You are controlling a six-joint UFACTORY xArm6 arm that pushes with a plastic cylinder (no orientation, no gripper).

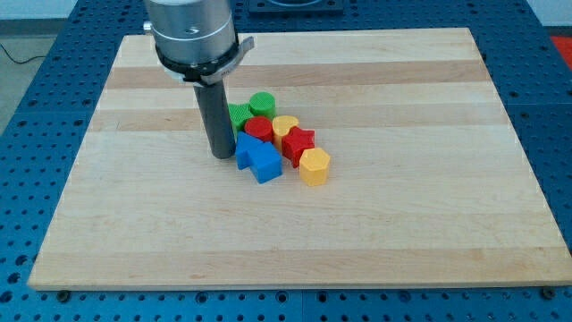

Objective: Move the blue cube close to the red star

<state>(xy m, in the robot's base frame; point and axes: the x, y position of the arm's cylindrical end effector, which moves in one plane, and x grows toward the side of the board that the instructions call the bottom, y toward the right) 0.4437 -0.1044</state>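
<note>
Blue cube (264, 163) x1, red star (298, 144) x1, touching.

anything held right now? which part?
Nothing is held: I have only a rod. My tip rests on the board at the view's left of the blue cube, close to the blue block behind it; contact cannot be told.

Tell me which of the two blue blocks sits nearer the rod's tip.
The blue block toward the view's left, right beside my tip. The blue cube lies farther toward the view's right and bottom, next to the red star.
</note>
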